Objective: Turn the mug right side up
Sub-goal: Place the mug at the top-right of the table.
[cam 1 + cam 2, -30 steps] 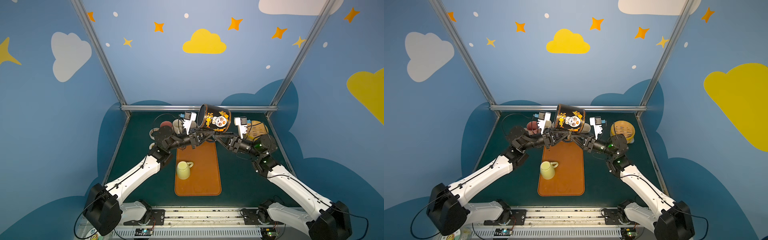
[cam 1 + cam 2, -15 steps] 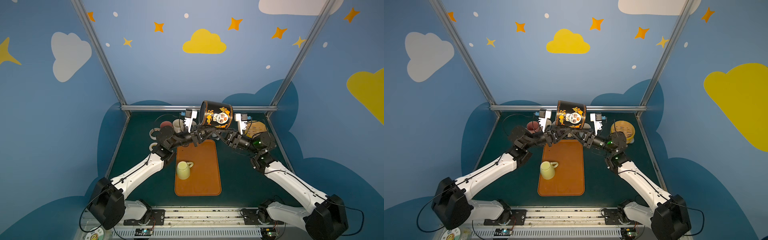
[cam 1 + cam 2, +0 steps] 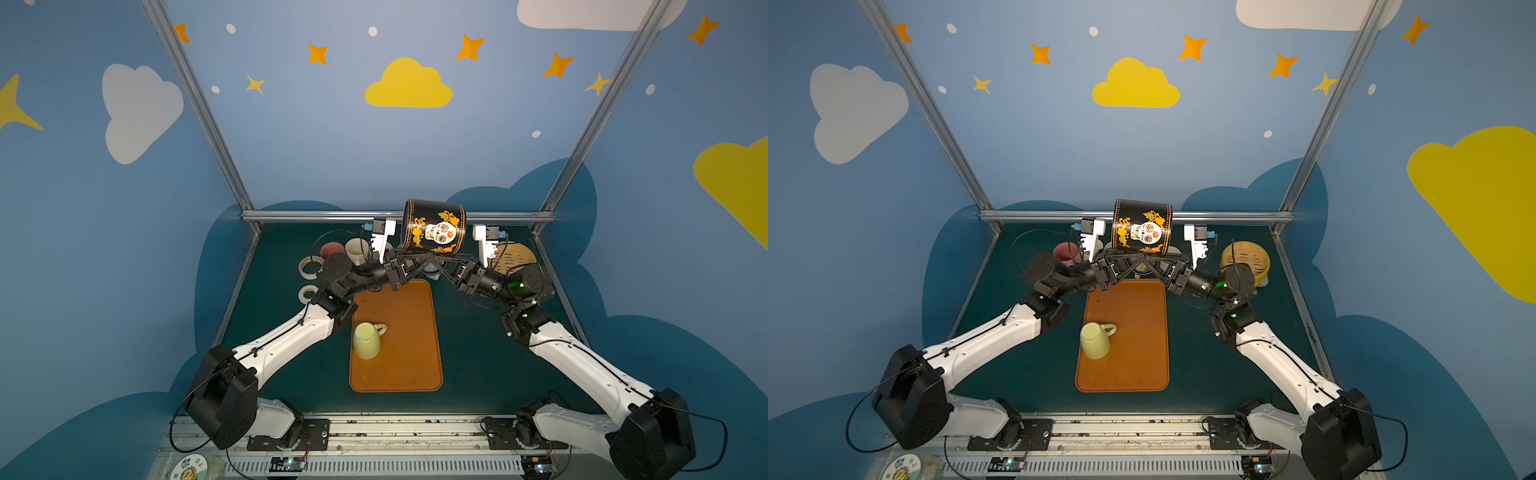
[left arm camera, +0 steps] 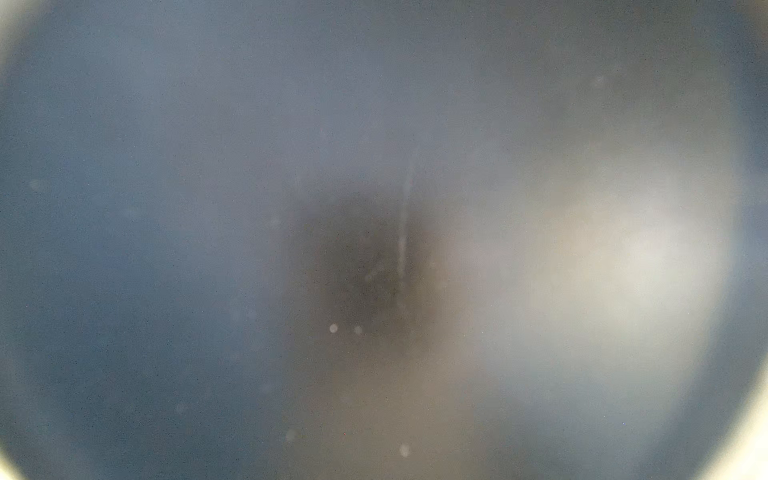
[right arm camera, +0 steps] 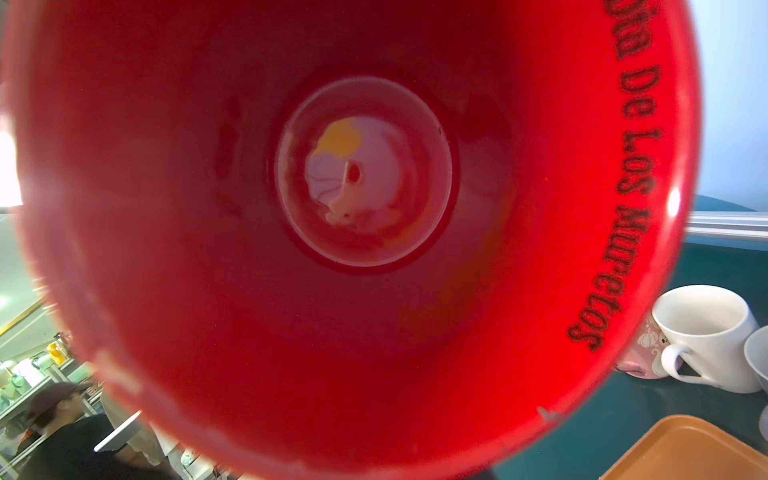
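Left tool (image 3: 414, 257) and right tool (image 3: 443, 258) come in from opposite sides and meet just under the black mug (image 3: 434, 226). You see their fingers reach its lower edge, but the mug's body hides the contact. The mug is held, but you cannot tell whether by one tool or both. The black mug hangs in the air, clear of the bench (image 3: 478, 353), above the far end of the orange tray (image 3: 401, 370). It lies on its side, with the white skull print facing the top cameras. Your right wrist view looks straight into its red inside, with dark lettering along the rim, so the mouth points toward the right arm. Your left wrist view is only a blur of grey and blue and gives you nothing to read. On the tray, nearer the robot, a pale yellow mug (image 3: 366, 343) sits with its handle toward the right arm; you cannot tell which way up it is. At the back of the bench, on the left arm's side, a white mug (image 3: 357, 248) stands mouth up beside a reddish mug (image 3: 331, 250), with two tape rolls (image 3: 309, 267) close by. A woven basket (image 3: 515, 255) sits at the back on the right arm's side.
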{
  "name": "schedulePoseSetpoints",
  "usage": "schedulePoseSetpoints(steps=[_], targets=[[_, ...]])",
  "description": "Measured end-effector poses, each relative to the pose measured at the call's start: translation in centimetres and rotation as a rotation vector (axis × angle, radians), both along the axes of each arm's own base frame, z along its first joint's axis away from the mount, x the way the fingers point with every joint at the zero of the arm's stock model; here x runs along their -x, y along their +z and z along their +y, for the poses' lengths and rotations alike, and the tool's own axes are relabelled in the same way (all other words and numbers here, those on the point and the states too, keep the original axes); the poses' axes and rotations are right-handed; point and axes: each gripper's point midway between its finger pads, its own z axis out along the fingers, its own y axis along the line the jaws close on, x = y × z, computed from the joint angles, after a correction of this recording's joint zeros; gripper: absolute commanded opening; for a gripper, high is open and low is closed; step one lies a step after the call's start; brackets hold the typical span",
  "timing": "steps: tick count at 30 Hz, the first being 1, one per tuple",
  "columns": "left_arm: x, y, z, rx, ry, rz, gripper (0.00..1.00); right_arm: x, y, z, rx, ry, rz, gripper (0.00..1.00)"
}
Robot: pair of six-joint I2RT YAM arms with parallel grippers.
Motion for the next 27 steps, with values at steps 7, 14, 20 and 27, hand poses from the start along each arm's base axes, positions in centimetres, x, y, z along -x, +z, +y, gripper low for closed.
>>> schedulePoseSetpoints(steps=[7,14,20,27], targets=[[0.3,-0.8,-0.6,-0.035,0.005,-0.028,0.49,-0.5,-1.2,-0.3,0.017,-0.016,0.034,0.0],[0.2,-2.4,-0.9,-0.08,0.011,-0.021,0.52,-0.9,-2.7,-0.5,0.035,-0.017,0.08,0.0],[0.1,-2.8,-0.9,-0.103,0.018,-0.028,0.62,-1.3,-3.3,-0.9,0.042,-0.029,0.094,0.0],[-0.3,-4.0,0.0,-0.138,0.054,-0.009,0.71,-1.4,-4.1,-1.4,0.056,-0.037,0.112,0.0]])
